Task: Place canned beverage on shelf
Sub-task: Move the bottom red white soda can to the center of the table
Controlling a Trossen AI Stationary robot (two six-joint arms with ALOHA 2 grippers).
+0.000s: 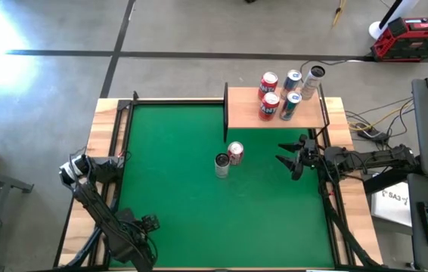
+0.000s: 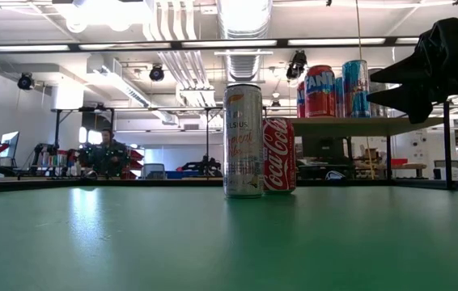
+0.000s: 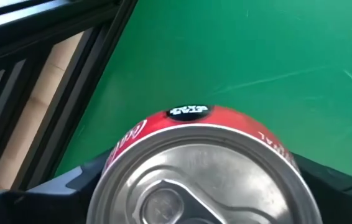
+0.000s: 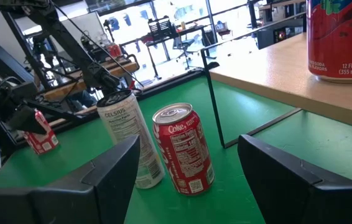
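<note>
A red can [image 3: 204,168] sits between the fingers of my left gripper [image 1: 146,225], near the table's near left corner. It also shows far off in the right wrist view, as the red can [image 4: 39,135]. In the table's middle a slim silver can [image 1: 221,164] and a red cola can [image 1: 235,153] stand side by side on their bases. The shelf [image 1: 274,125], a tan board at the far right, carries several cans. My right gripper [image 1: 289,159] hovers level and open, in front of the shelf and to the right of the two cans. My left gripper is closing on the red can, one finger [image 3: 70,182] on each side of its wall just under the top rim [image 3: 117,163]. The fingers come steeply from above. The can's top faces up; I cannot tell whether its base rests on the green surface.
Dark metal rails [image 3: 51,74] and a wooden border run along the table's left edge, close to my left gripper. A thin dark post [image 4: 213,99] holds up the shelf's left edge. Green surface [image 1: 199,219] lies bare between the left gripper and the middle cans.
</note>
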